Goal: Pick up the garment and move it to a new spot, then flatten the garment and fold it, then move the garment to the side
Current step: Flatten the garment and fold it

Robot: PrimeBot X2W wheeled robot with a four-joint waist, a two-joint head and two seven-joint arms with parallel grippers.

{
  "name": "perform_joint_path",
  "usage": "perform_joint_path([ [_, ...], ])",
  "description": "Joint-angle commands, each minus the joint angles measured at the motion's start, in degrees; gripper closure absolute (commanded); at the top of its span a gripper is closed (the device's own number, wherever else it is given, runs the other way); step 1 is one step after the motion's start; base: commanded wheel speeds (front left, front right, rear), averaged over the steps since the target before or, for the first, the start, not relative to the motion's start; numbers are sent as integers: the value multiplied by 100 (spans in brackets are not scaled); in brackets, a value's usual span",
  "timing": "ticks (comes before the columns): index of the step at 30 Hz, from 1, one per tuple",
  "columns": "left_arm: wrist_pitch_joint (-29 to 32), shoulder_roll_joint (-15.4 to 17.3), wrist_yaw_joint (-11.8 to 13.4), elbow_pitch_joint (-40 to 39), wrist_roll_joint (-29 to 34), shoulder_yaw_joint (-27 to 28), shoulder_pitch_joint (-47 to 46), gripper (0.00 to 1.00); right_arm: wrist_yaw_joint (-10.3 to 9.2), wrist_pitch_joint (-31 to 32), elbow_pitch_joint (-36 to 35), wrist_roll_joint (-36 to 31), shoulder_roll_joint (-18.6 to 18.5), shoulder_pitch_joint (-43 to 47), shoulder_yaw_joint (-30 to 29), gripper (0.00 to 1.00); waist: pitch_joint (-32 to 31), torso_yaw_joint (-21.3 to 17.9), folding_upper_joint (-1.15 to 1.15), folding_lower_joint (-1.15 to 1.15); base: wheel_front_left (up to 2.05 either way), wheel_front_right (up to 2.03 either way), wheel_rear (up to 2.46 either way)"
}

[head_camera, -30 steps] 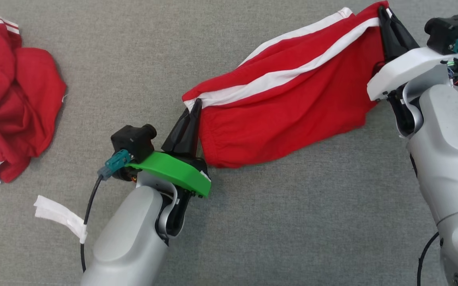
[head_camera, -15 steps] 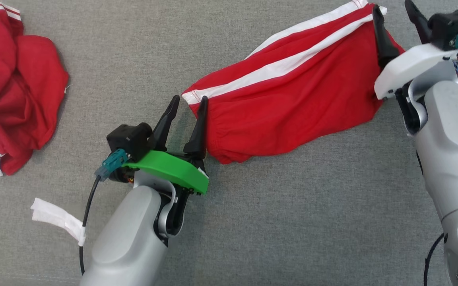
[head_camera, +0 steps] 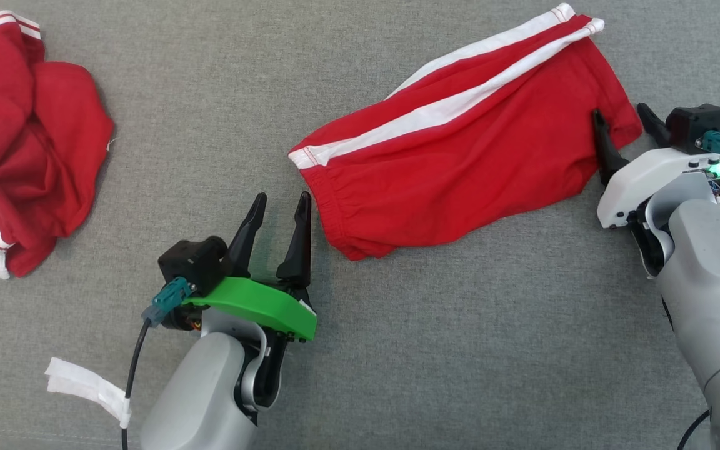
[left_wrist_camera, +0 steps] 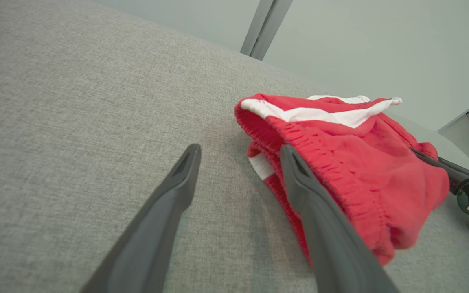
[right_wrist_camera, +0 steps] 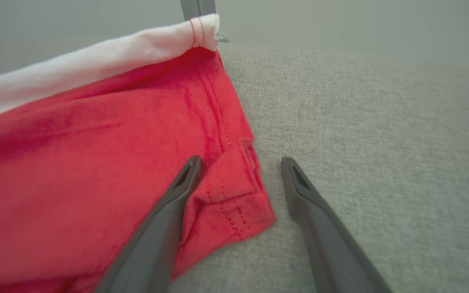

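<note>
The garment point(head_camera: 460, 169), red shorts with a white side stripe, lies spread slantwise on the grey cloth surface point(head_camera: 460, 350). My left gripper point(head_camera: 282, 197) stands open just left of the waistband end, holding nothing; in the left wrist view the left gripper point(left_wrist_camera: 239, 149) has its right finger beside the elastic waistband of the garment point(left_wrist_camera: 352, 162). My right gripper point(head_camera: 619, 112) is open at the leg-hem corner. In the right wrist view the right gripper point(right_wrist_camera: 241, 160) straddles that corner of the garment point(right_wrist_camera: 96, 162), with its left finger over the cloth.
A second red garment point(head_camera: 22, 144) with white stripes lies crumpled at the far left. A white strip of tape point(head_camera: 85, 387) hangs on the left arm's cable. A metal post point(left_wrist_camera: 265, 24) rises beyond the surface's far edge.
Both grippers have opened and let go of the garment's two ends, then drawn back toward me. The garment now rests flat on the surface.
</note>
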Motion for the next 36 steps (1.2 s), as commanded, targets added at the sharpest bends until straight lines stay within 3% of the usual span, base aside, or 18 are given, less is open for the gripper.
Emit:
perform_joint_path([
  [1, -2, 16, 27, -18, 45, 40, 66, 0, -8, 143, 221, 127, 59, 102, 64, 100, -7, 1, 0, 0, 0, 0, 0],
  [6, -2, 17, 79, -31, 213, 130, 150, 0, -8, 90, 437, 489, 61, 196, 153, 100, -153, -28, 0, 0, 0, 0, 0],
  [14, -2, 17, 87, 85, 351, 338, 449, 0, -10, -61, 162, 1154, -30, 795, -42, 100, -682, -253, 0, 0, 0, 0, 0],
  [28, -2, 17, 48, 154, 434, 569, 1277, 0, -9, -73, -1156, 1877, -156, 2779, -637, 100, -1473, -483, 0, 0, 0, 0, 0],
  [36, -2, 17, 36, 162, 414, 499, 1378, 0, -8, -74, -1993, 1607, 75, 2754, -589, 100, -1534, -395, 0, 0, 0, 0, 0],
])
